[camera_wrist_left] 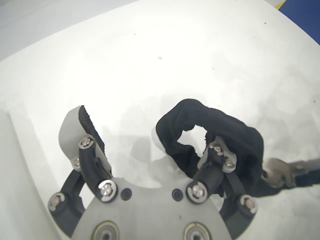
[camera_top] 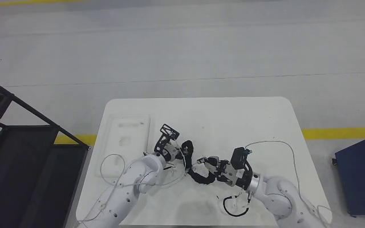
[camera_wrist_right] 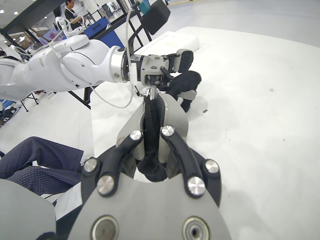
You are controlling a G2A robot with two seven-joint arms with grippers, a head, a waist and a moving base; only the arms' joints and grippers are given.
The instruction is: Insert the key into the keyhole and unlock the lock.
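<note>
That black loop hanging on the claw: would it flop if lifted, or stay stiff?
Probably floppy: the black loop drapes limply over one finger of the open left claw. Likely light, though its other end is clamped in the right claw. Its cloth-like surface looks unlikely to slip.

White table point(camera_top: 274, 119), grey floor point(camera_top: 171, 45), yellow floor line point(camera_top: 333, 133), black rack point(camera_top: 28, 165)
</note>
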